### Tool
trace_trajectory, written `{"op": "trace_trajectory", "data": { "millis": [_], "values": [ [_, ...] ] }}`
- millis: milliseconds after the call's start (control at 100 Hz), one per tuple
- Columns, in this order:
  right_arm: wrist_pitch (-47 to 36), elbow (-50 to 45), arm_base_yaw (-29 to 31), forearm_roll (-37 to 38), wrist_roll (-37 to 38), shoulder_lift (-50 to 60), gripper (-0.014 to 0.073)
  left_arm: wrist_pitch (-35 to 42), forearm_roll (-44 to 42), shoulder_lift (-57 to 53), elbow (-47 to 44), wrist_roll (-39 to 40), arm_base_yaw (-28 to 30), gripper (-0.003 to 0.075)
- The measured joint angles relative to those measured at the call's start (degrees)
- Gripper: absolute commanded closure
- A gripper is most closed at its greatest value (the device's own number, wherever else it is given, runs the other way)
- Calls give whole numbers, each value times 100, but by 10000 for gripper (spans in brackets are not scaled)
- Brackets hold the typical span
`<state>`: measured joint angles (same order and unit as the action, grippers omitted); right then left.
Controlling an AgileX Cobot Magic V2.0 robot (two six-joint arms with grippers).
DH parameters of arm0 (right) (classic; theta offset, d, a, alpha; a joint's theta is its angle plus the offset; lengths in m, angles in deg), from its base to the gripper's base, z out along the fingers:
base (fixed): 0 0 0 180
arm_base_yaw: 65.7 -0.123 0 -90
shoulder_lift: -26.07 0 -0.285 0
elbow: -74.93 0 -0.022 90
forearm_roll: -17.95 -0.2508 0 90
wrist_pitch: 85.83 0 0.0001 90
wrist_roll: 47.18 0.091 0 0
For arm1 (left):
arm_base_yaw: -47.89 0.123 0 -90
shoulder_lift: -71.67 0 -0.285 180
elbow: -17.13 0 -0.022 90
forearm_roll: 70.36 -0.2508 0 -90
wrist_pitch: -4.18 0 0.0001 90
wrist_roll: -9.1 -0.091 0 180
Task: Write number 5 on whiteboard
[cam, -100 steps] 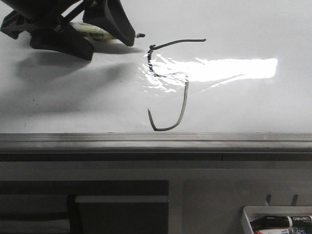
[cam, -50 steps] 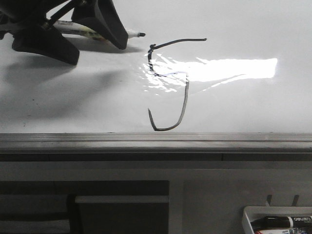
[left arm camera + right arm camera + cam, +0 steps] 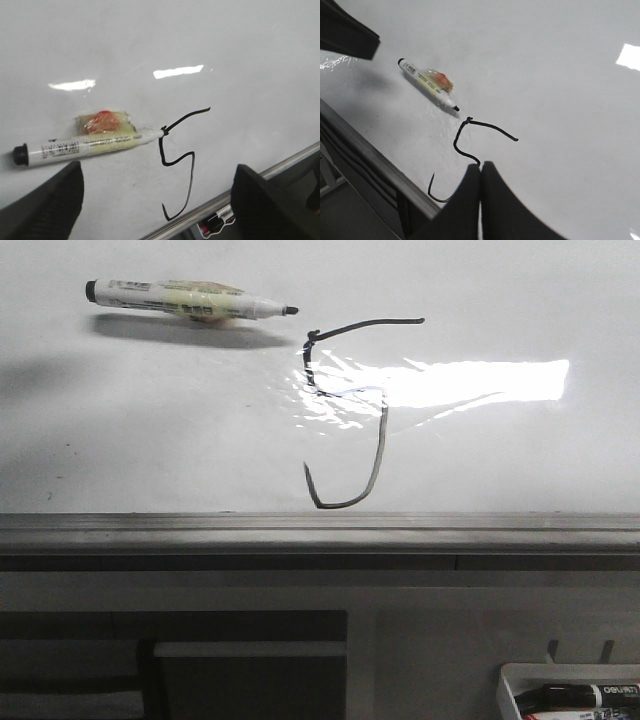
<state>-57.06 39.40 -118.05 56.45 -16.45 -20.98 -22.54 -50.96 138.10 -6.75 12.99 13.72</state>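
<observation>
Number 5 point(image 3: 350, 410): thin black lanky marker line, complete on my glossy white whiteboard point(image 3: 150, 440).
Marker point(image 3: 190, 300): white-barrelled pen lying flat beside the top bar, uncapped, released since writing looks done.
Left gripper point(image 3: 157, 205): spread wide, empty.
Right gripper point(image 3: 481, 172): fingers pressed together, idle.

Left tool point(image 3: 160, 200) holds its fingers spread wide, empty; right tool point(image 3: 480, 172) has fingers pressed together.
</observation>
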Motion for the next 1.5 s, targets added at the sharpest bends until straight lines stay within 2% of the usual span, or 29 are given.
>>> {"op": "trace_trajectory", "data": {
  "millis": [90,240,410,650,830,1500],
  "values": [
    [0,0,0,0,0,48,655,-122,-281,-508,0,0,0,304],
    [28,-52,0,131,0,410,655,-707,-1397,-1486,-4,0,0,536],
    [213,-496,0,452,0,1219,655,-1463,-2441,-2746,-295,0,21,740],
    [306,-1551,0,661,0,2578,655,-1652,-2606,-4183,-1284,0,21,741],
    [317,-1794,0,674,0,3184,655,-1652,-2572,-4795,-1873,0,21,741],
    [317,-1817,0,696,0,3252,655,-1618,-2549,-4893,-2056,0,21,741]
  ]
}}
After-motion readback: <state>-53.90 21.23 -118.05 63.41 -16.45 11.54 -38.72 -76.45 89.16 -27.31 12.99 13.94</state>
